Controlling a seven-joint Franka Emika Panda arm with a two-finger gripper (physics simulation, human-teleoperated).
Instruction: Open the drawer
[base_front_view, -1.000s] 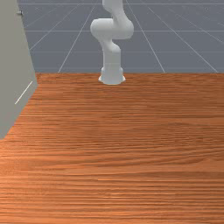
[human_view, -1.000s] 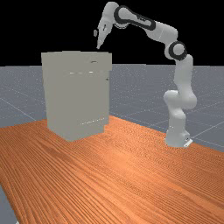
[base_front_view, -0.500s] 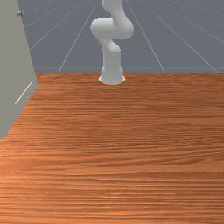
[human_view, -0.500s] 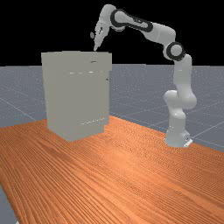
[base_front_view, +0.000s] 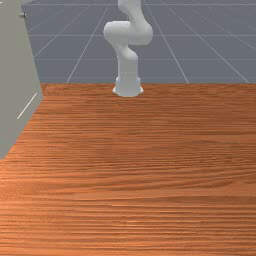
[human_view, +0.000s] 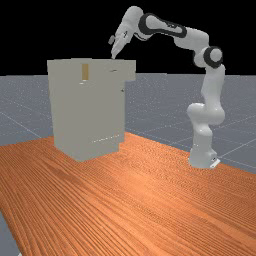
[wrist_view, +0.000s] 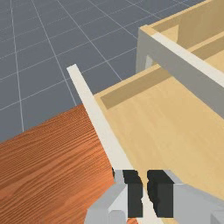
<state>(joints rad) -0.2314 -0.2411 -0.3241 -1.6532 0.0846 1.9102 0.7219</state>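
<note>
One drawer (wrist_view: 162, 127) standing open, tan inside, gripper (human_view: 114, 56) at its front (wrist_view: 100, 127), grip unclear.

The Franka Emika Panda arm (human_view: 213, 92) was smooth and white to pale grey, made up of rounded, tube-like links with bulging elbows. Black rings (human_view: 221, 56) circled pale round caps at two of its joints, and a black band (human_view: 180, 32) ran along the upper link beside one of them. The base (human_view: 201, 159) flared at its foot, with a small white tab (human_view: 215, 162) jutting from it. The gripper (human_view: 114, 56) was pale grey and tapered, with a small grey disc (human_view: 111, 39) beside it. Angular light-grey fingers (wrist_view: 105, 205) bore blocky, near-black pads (wrist_view: 134, 194) whose inner edges looked ragged.
</note>
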